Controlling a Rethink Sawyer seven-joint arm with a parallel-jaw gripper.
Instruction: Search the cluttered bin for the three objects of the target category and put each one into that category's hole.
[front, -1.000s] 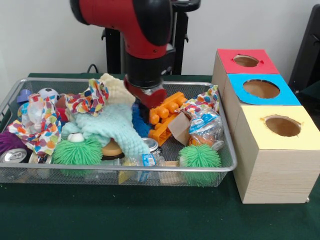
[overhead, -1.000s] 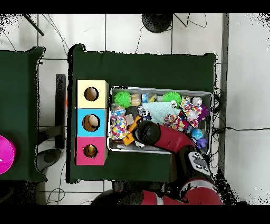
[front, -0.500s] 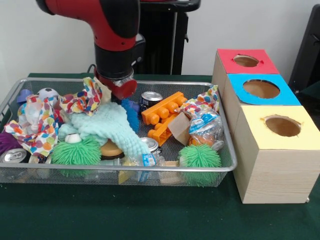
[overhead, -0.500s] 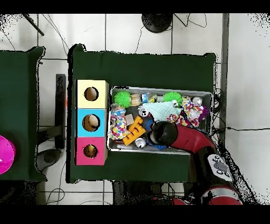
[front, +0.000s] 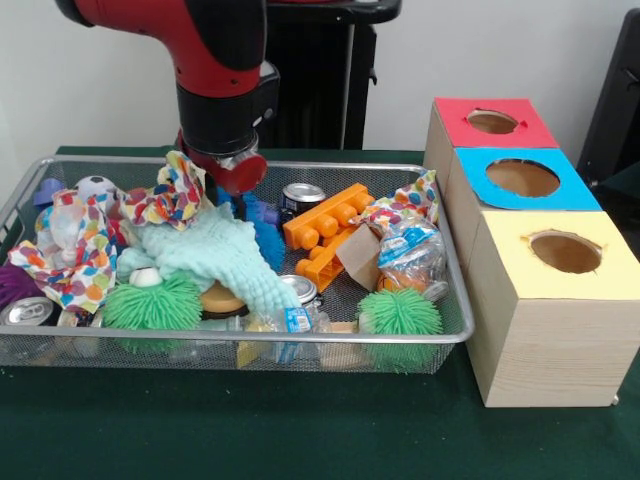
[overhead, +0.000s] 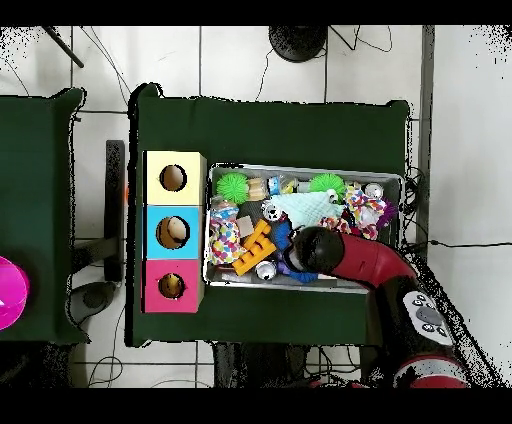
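Note:
My gripper (front: 233, 192) hangs low in the wire bin (front: 420, 338), at the back of the mint knit cloth (front: 225, 255) and beside the polka-dot cloth (front: 175, 195); its tips are hidden behind cloth and a blue item (front: 262, 228). From above, the gripper (overhead: 300, 252) sits right of the orange block toy (overhead: 257, 245). That orange block toy (front: 325, 230) and a can (front: 302, 195) lie just right of the gripper. Three boxes with holes stand beside the bin: red (front: 495, 120), blue (front: 525, 178), yellow (front: 565, 250).
Two green spiky balls (front: 155, 302) (front: 400, 315) lie at the bin's front. A clear plastic bag (front: 410, 250), another can (front: 298, 290), a crushed can (front: 25, 312), a small soccer ball (front: 97, 185) and more polka-dot cloth (front: 70, 250) crowd the bin.
In the front view the arm has swung left, from over the orange blocks to the cloth pile, uncovering the can behind the blocks. It carries nothing that I can see.

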